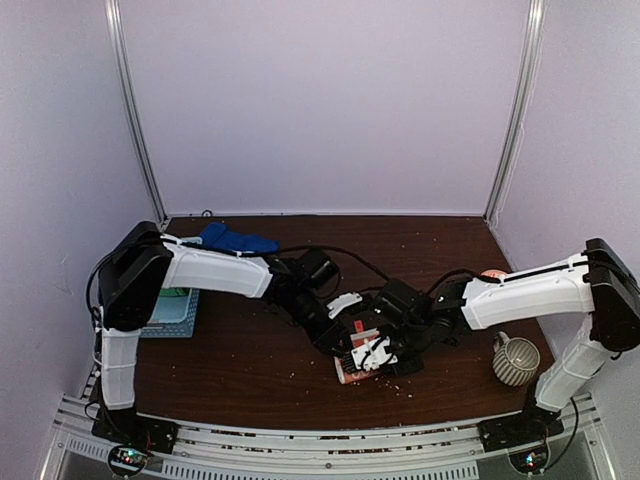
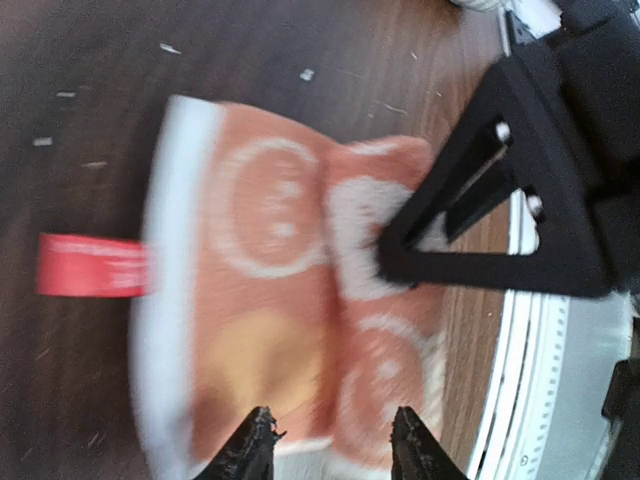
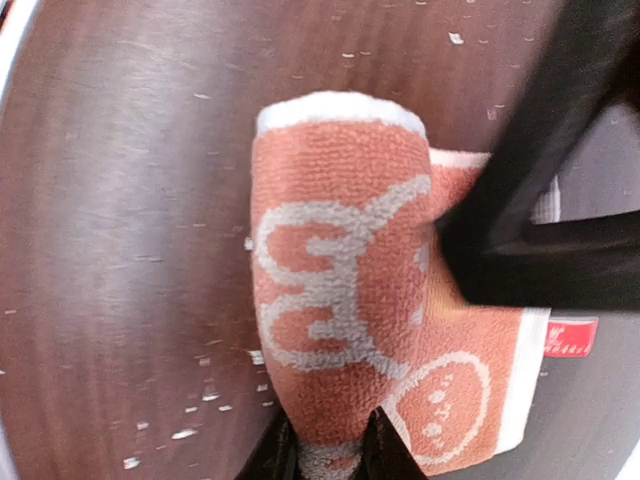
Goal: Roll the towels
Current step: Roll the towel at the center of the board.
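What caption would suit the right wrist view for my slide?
Right claw gripping the rolled fold of the orange patterned towel on a dark wooden table.

Dark brown table [image 1: 250, 370]; orange towel [image 3: 340, 300], white ring-face pattern, white edge, red tag [image 2: 92, 266]; blue towel [image 1: 238, 240].

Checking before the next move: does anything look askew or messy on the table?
The orange towel is only half rolled: one side is a thick roll, the rest lies flat, its red tag sticking out. Pale crumbs dot the table around it. Nothing looks spilled or damaged.
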